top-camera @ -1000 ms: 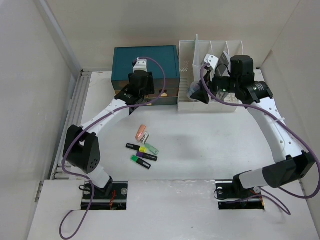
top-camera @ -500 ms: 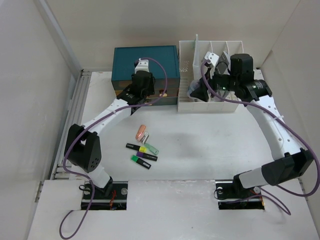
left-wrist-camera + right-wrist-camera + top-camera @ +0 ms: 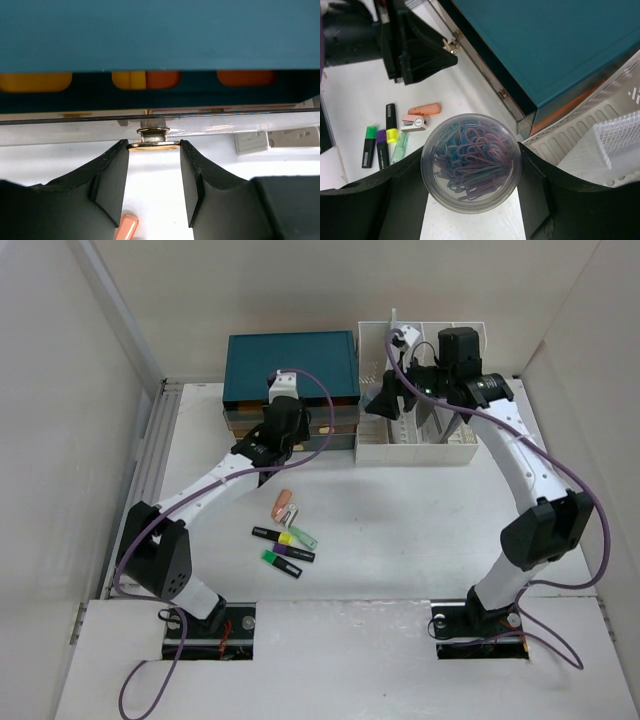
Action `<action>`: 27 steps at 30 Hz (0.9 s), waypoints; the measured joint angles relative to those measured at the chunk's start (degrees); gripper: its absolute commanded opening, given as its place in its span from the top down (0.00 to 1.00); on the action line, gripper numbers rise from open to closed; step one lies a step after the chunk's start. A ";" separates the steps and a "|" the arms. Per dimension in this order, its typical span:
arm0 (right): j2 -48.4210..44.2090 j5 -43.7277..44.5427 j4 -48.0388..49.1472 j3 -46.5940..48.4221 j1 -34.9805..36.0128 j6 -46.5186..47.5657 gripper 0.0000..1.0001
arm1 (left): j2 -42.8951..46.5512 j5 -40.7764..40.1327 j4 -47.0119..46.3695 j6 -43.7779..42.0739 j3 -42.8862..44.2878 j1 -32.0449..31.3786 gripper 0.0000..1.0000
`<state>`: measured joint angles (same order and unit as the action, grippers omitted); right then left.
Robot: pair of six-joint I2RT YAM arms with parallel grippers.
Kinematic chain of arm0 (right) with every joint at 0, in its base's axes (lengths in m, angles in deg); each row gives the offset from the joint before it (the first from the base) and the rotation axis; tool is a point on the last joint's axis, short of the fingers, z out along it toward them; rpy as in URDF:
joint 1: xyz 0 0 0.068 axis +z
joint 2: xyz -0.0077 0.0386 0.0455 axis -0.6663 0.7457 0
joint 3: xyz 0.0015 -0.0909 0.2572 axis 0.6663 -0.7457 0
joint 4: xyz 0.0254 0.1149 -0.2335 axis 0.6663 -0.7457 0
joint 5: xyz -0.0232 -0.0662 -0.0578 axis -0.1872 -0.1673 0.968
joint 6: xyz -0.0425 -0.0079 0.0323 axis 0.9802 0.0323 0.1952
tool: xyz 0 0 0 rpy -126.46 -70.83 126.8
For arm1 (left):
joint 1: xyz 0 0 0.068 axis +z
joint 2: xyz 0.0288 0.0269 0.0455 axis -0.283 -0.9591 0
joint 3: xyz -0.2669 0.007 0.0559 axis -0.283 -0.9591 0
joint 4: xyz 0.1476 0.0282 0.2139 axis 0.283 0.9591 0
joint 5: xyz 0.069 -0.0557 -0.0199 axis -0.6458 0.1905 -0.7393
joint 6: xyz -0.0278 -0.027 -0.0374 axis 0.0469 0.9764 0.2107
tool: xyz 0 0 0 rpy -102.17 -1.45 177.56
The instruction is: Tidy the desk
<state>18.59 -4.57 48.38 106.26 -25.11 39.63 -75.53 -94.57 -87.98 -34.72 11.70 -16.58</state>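
Note:
The white desk [image 3: 420, 510] carries a teal drawer box [image 3: 290, 362] at the back. My left gripper [image 3: 288, 430] is shut on the gold knob [image 3: 153, 145] of a clear-fronted drawer [image 3: 75, 127], which stands partly pulled out. My right gripper [image 3: 385, 400] is shut on a clear round tub of coloured paper clips [image 3: 471, 162]. It holds the tub in the air between the teal box [image 3: 560, 45] and the white file rack [image 3: 420, 445].
Several highlighters [image 3: 283, 545], a small pink stapler [image 3: 291, 513] and an orange eraser-like piece [image 3: 282, 502] lie loose at the desk's middle left. They also show in the right wrist view [image 3: 380, 145]. Walls close in on both sides.
My left gripper has drawn back toward the near side, and the drawer has slid out with it. My right gripper has moved toward the back and swung left with the paper clip tub.

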 measured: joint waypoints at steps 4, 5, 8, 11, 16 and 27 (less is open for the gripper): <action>1.86 1.11 0.11 2.84 1.18 -1.22 0.96 | 1.60 -0.61 -0.13 0.68 -1.77 -0.81 0.67; 2.23 1.68 0.09 3.65 1.90 -1.46 0.96 | 2.14 -0.68 -0.13 0.90 -2.34 -1.01 0.67; 3.37 4.39 0.24 6.23 5.16 -2.21 0.97 | 3.65 -0.90 -0.09 1.51 -3.78 -1.57 0.67; 4.61 8.00 0.44 8.46 9.01 -2.75 0.97 | 4.59 -1.25 -0.02 1.95 -4.72 -2.10 0.67; 7.34 14.60 0.46 10.34 14.32 -3.48 0.97 | 7.08 -1.38 -0.02 2.86 -7.17 -2.93 0.67; 14.43 27.96 -0.07 14.51 17.92 -4.26 0.97 | 12.63 -0.81 0.52 4.59 -12.04 -4.50 0.66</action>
<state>33.02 23.38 48.31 120.78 -7.19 35.37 -62.89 -95.38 -87.45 -30.13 -0.34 -21.08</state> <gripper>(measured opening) 0.668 0.389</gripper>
